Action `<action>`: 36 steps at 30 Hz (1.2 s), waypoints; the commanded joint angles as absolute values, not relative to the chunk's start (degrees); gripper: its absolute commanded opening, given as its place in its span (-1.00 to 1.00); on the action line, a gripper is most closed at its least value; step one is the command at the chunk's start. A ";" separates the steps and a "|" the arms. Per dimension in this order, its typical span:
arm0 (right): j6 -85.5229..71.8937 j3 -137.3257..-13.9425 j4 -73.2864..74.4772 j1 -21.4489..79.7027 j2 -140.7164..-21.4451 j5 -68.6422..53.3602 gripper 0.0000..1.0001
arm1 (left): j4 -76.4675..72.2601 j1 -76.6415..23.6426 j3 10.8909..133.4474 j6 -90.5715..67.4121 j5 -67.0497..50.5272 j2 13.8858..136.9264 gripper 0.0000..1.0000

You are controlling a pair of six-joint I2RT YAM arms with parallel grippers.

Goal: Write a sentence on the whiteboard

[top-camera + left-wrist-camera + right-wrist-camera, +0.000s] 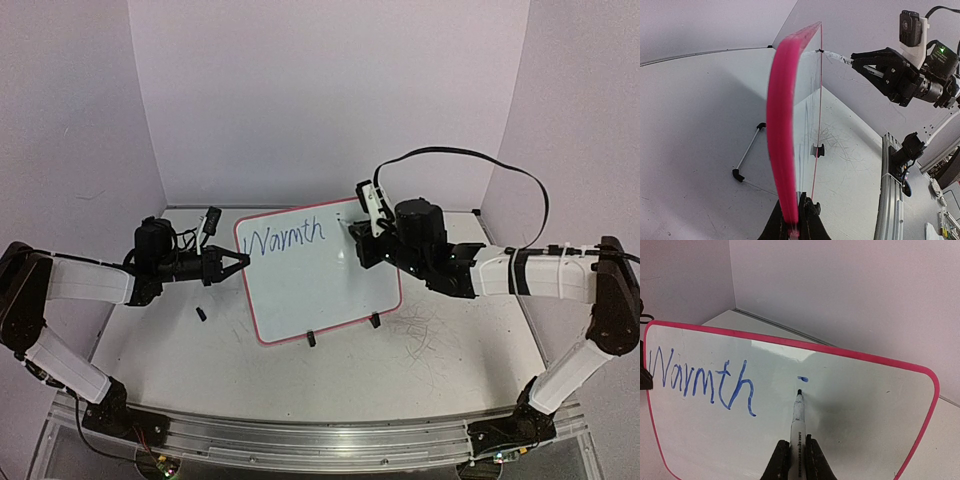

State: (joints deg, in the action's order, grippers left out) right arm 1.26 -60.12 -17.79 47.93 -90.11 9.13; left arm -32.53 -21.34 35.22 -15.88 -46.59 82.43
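Left pincer (796, 204) tight on whiteboard (320, 285) edge; right pincer (797, 441) tight around marker (798, 420), tip just past "Warmth" (702, 382).

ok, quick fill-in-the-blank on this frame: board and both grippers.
1. The writing on the whiteboard reads ____.
2. The left gripper is shut on the whiteboard's ____ edge.
3. The right gripper is shut on a marker, whose tip is to the ____ of the writing.
Missing: Warmth; left; right.
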 commanded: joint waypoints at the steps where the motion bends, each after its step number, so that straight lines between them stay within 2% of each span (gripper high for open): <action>1: 0.44 -61.08 -16.89 48.57 -89.77 10.07 -1.00 | -32.16 -21.54 35.86 -11.44 -42.95 81.74 -1.00; 26: -4.39 -58.66 -15.47 50.93 -89.46 9.79 -1.00 | -31.90 -21.54 36.12 -11.60 -43.00 81.48 -1.00; 36: -3.56 -59.91 -16.16 49.59 -85.15 11.94 -1.00 | -31.79 -21.53 35.95 -11.45 -42.91 81.41 -1.00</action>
